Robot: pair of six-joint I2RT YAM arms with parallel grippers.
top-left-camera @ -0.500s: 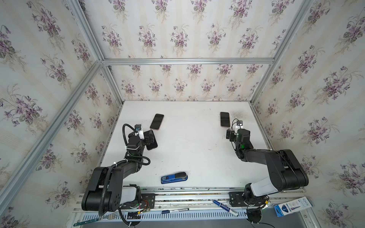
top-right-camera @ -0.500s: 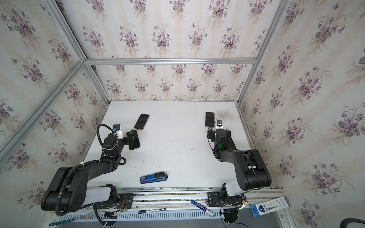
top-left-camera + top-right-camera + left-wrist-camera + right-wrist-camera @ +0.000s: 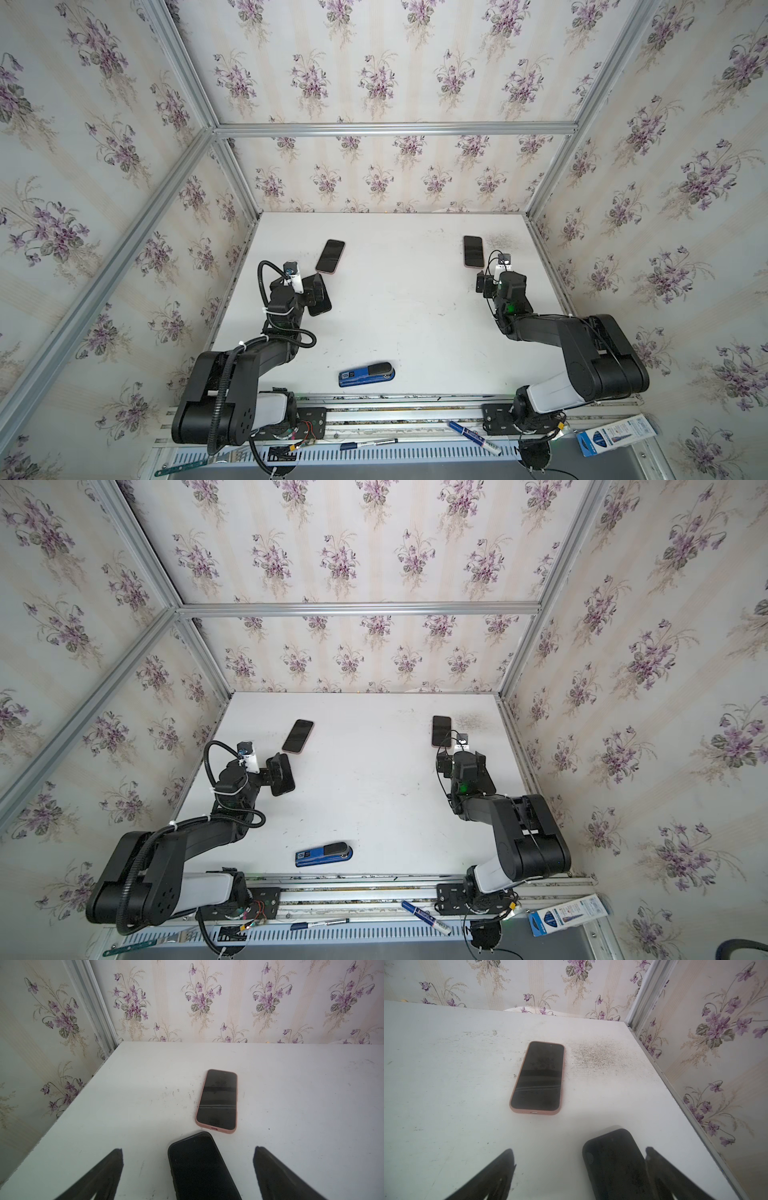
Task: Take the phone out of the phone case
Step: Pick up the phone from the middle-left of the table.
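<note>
Well, open room: I am seeing a white table [image 3: 407, 316] walled on three sides, its middle lying broad between the two arms, and a blue stapler [image 3: 365, 374] sitting near the front edge.
Left edge: the left claw [image 3: 188, 1149] is hanging near the left wall.
Right edge: the right claw [image 3: 579, 1150] is hanging close to the right wall's rail.
Left arm: it is reaching low toward the far wall, jaws spread wide and gripping nothing, straddling the left black case [image 3: 199, 1167] lying flat beneath.
Right arm: it is reaching low the same way, jaws wide and empty, with the right black case [image 3: 614, 1165] lying just beside the wall-side finger; I cannot tell whether they are touching.
Task thing, left: the left pink-cased phone [image 3: 217, 1101] is lying screen up just beyond the left black case.
Task thing, right: the right pink-cased phone [image 3: 538, 1078] is lying screen up ahead of the right claw, apart from it.
Unsure: I am not managing to tell whether the black cases are holding phones.
</note>
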